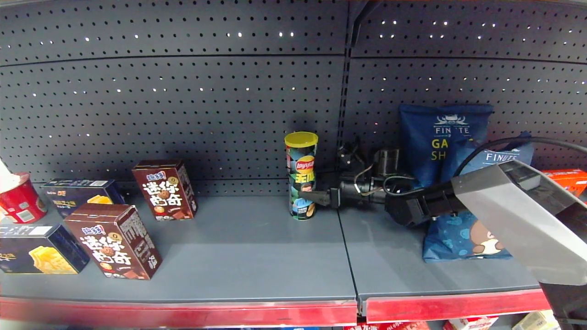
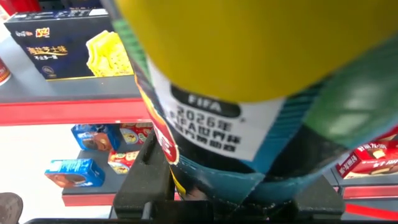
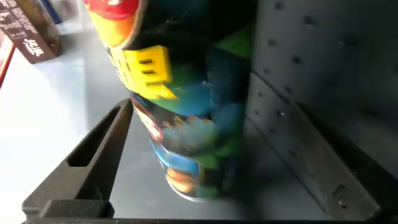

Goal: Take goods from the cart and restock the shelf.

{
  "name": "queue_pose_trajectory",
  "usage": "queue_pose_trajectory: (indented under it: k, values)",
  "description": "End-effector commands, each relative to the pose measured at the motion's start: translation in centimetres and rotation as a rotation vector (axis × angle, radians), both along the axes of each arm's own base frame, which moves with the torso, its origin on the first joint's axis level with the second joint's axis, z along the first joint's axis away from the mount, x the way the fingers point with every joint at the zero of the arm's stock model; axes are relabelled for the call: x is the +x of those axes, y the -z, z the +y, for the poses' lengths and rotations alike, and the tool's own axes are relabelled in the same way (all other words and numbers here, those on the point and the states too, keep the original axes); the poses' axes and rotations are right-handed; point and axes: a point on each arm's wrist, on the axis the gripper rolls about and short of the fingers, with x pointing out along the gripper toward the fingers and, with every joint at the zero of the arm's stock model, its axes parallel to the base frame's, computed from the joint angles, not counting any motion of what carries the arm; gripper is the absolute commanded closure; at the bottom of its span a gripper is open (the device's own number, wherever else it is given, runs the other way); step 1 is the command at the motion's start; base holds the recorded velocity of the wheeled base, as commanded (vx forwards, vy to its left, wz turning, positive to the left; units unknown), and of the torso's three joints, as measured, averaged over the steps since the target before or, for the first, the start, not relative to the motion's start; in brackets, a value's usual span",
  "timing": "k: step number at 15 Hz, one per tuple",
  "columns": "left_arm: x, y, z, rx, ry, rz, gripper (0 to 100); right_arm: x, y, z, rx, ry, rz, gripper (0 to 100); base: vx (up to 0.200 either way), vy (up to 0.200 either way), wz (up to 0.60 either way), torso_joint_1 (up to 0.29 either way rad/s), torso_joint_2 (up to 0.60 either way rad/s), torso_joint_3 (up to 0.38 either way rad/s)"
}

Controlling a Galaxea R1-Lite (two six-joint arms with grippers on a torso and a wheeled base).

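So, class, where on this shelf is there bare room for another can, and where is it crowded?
The widest bare patch is the shelf floor between the rear brown box and the upright can, running to the red front edge. A narrower strip lies before the right gripper, left of the blue bear bag. Boxes crowd the far left.

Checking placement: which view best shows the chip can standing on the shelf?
Head view: the whole chip can stands upright on the shelf. Right wrist view shows its lower body close up; left wrist view shows a second can.
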Motion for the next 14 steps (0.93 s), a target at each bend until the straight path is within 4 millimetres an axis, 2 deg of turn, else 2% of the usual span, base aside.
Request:
queue_pose_trajectory:
  k: [1,7,8,11,13,14]
  values:
    - [0.0,0.0,0.0,0.000,-0.001,0.003,100,-0.1,0.8,1.1,-0.003,-0.021,0.008,0,0.000,0.000,0.00,0.000,0.00,0.000]
    - [0.1,0.3,0.0,0.001,0.001,0.012,100,0.6,0.5,2.1,0.003,-0.034,-0.001,0,0.000,0.000,0.00,0.000,0.00,0.000]
    - [0.1,0.3,0.0,0.001,0.001,0.012,100,0.9,0.7,2.3,0.006,-0.036,-0.010,100,0.000,0.000,0.00,0.000,0.00,0.000]
    - [0.2,0.4,0.0,0.002,0.001,0.017,100,0.6,-0.2,2.4,0.008,-0.033,-0.014,100,0.000,0.000,0.00,0.000,0.00,0.000]
    - [0.2,0.6,0.0,0.002,0.001,0.023,100,-0.1,-1.8,2.4,0.018,-0.027,-0.034,100,0.000,0.000,0.00,0.000,0.00,0.000]
    - [0.2,0.7,0.0,0.001,0.001,0.024,100,-1.3,-3.0,2.4,0.018,-0.018,-0.039,100,0.000,0.000,0.00,0.000,0.00,0.000]
